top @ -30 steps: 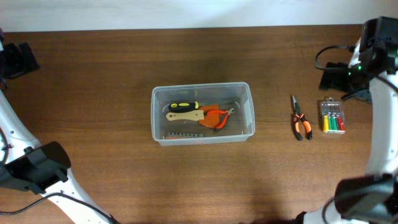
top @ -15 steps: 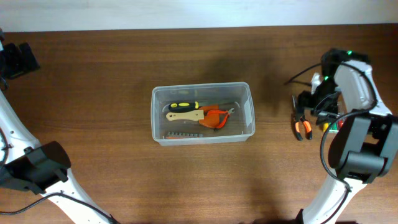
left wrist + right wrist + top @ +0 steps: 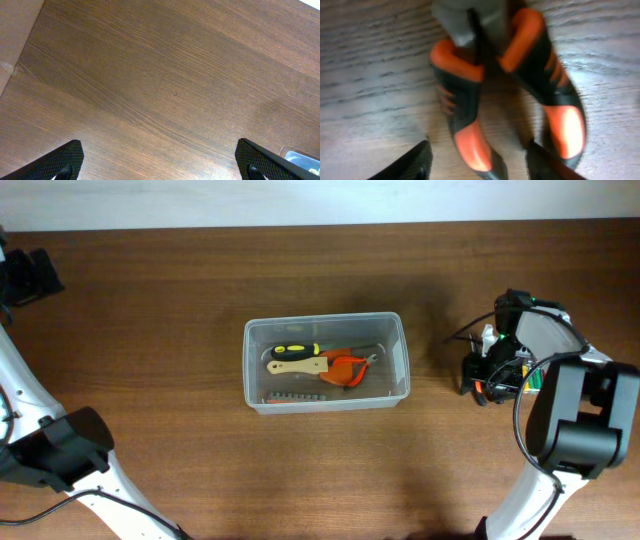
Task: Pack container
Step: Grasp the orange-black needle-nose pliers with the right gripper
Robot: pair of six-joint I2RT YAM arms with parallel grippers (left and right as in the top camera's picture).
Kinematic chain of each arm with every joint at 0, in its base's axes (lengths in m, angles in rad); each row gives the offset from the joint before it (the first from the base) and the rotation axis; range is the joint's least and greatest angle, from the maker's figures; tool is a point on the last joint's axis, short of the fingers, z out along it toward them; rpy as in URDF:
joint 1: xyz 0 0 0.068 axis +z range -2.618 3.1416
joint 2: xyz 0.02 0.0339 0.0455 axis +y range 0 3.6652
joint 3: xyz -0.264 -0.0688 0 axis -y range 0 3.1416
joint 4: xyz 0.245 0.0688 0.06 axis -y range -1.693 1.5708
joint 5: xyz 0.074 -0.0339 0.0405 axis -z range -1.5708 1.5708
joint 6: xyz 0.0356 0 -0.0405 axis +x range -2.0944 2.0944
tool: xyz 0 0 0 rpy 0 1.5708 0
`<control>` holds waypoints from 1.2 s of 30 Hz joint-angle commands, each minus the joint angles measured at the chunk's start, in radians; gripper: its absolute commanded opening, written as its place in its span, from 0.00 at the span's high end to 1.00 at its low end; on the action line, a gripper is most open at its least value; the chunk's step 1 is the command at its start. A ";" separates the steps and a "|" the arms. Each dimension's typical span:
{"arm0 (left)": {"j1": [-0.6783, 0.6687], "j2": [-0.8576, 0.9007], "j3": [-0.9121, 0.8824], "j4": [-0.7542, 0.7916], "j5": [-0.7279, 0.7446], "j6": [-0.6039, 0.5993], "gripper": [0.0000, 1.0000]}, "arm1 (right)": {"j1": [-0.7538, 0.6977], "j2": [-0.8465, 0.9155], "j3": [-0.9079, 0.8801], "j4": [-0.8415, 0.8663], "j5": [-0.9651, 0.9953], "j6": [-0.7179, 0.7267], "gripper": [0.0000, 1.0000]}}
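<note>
The clear plastic container (image 3: 258,392) stands mid-table and holds a yellow-handled screwdriver (image 3: 296,350), a wooden-handled tool (image 3: 297,366), orange pliers (image 3: 345,367) and a strip of bits (image 3: 290,396). The orange-and-black pliers (image 3: 486,388) lie on the table at the right, mostly under my right arm. In the right wrist view my right gripper (image 3: 480,160) is open, low over the table, with one pliers handle (image 3: 470,140) between its fingers and the other handle (image 3: 560,120) outside. My left gripper (image 3: 162,160) is open over bare wood at the far left.
A small clear case of coloured screwdrivers (image 3: 538,379) lies just right of the pliers, largely hidden by my right arm. A corner of the container (image 3: 300,159) shows at the lower right of the left wrist view. The table's edge runs along the back.
My right arm has swung from the back right corner down and leftward onto the pliers. The left arm and the container's contents have not moved.
</note>
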 commanded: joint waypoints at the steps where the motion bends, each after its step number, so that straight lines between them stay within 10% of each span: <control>1: 0.005 -0.010 -0.003 0.002 0.011 -0.010 0.01 | 0.005 0.027 -0.058 0.061 -0.030 -0.010 0.53; 14: 0.005 -0.010 -0.003 0.002 0.011 -0.010 0.01 | 0.005 0.027 -0.064 0.171 -0.026 -0.029 0.54; 29: 0.005 -0.010 -0.003 0.002 0.011 -0.010 0.01 | 0.005 0.027 -0.060 0.114 -0.034 -0.032 0.95; 36: 0.005 -0.010 -0.003 0.002 0.011 -0.010 0.01 | 0.006 -0.028 0.087 -0.048 -0.069 0.029 0.96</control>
